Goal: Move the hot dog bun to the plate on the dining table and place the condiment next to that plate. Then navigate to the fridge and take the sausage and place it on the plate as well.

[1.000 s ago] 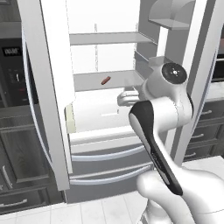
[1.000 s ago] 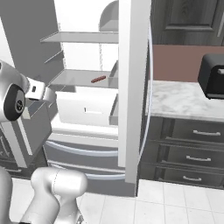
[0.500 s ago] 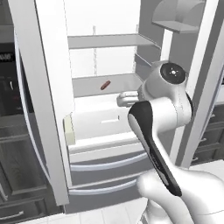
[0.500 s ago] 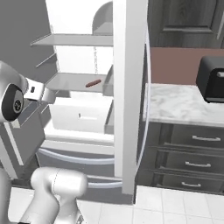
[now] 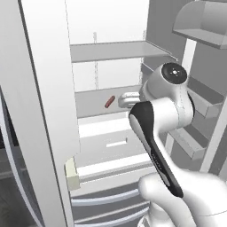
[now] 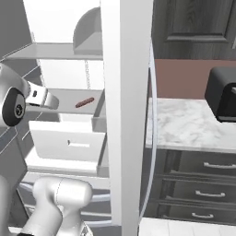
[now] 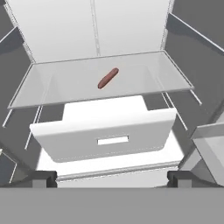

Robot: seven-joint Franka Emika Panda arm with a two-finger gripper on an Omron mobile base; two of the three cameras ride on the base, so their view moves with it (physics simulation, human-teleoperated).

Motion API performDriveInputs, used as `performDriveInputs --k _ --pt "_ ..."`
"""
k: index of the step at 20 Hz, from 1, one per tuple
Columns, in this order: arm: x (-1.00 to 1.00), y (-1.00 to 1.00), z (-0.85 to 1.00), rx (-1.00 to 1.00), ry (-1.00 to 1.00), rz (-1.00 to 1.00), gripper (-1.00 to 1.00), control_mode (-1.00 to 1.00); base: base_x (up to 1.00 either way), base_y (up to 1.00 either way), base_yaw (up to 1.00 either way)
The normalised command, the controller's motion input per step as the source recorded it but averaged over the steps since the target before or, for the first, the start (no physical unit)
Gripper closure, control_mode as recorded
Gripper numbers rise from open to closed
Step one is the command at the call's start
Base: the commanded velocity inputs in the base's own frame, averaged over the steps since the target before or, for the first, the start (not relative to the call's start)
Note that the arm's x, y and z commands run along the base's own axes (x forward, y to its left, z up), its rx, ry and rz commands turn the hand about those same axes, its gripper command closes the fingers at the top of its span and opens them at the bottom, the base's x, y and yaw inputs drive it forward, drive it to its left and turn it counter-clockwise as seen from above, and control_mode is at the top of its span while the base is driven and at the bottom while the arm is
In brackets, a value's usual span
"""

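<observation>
The fridge (image 5: 48,111) stands with its doors swung wide, and the white arm reaches into the opening with its forearm rising from the base and the wrist bent forward toward the shelves. In the left base view the hand ends just right of the sausage (image 5: 109,102), at about the same height as the glass shelf (image 5: 93,99) the sausage lies on; hand and sausage are near but apart.

The sausage is a short reddish-brown piece lying slantwise on the middle shelf, roughly centred (the hand view shows it clearly at (image 7: 107,78), with bare glass all round it). In the right base view it sits at (image 6: 84,102), to the right of the arm's wrist.

Below that shelf a white drawer (image 7: 105,133) with a slot handle projects forward.

The claw (image 7: 111,178) is spread wide, its two dark fingertips (image 7: 41,178) standing far apart at the bottom of the hand view, and nothing is between them. It looks down and forward over the drawer toward the shelf.

To the right of the fridge, a marble tabletop (image 6: 184,124) carries a dark appliance (image 6: 223,94) above grey drawers.
</observation>
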Motion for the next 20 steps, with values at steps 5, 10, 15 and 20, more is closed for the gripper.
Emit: performDriveInputs --k 5,10,15,20 --pt "0.00 0.00 0.00 0.00 0.00 0.00 -1.00 1.00 0.51 0.15 -0.09" --pt "0.18 0.00 -0.09 0.05 0.01 -0.03 -1.00 -1.00 0.11 0.01 -0.02" --pt "0.64 0.02 -0.29 0.05 0.00 -0.04 -1.00 -1.00 0.00 0.00 0.00" --pt "0.81 0.12 -0.37 0.02 0.00 -0.01 -1.00 -1.00 0.00 0.00 0.00"
